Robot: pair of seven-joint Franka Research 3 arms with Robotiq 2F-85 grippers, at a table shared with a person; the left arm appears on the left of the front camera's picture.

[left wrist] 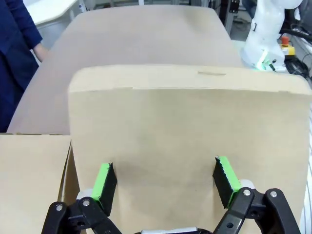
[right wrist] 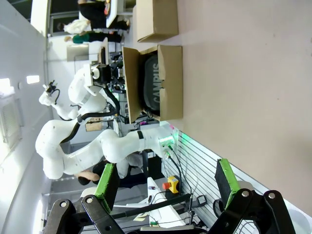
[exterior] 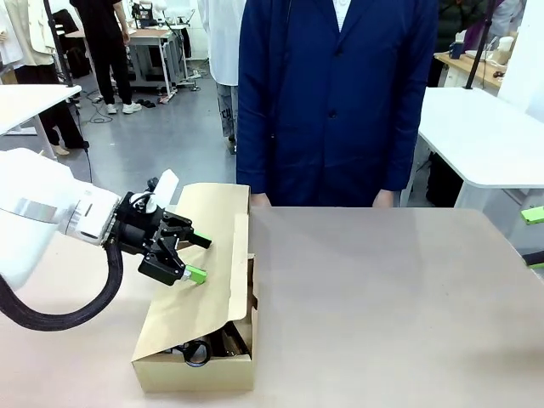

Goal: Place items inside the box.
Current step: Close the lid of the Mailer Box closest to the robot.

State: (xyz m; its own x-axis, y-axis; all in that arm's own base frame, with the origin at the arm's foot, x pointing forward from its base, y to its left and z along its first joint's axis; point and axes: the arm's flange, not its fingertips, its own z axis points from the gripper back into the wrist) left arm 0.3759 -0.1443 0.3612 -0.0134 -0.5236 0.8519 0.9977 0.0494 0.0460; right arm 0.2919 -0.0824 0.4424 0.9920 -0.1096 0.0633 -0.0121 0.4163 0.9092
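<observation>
The left claw (exterior: 189, 265) gapes wide and empty against the box (exterior: 195, 361) lid (left wrist: 185, 141), a light, stiff cardboard flap best pushed flat. Beneath it, dark items (exterior: 197, 349) sit inside. The right claw (right wrist: 165, 183) hangs wide open, empty.

Front camera low on the robot's side, facing across the surface (exterior: 382, 289) toward the person, left wrist camera tight against the box lid (left wrist: 185, 131), right wrist camera rolled sideways, far back, same box (right wrist: 168, 83) shared by all three
</observation>
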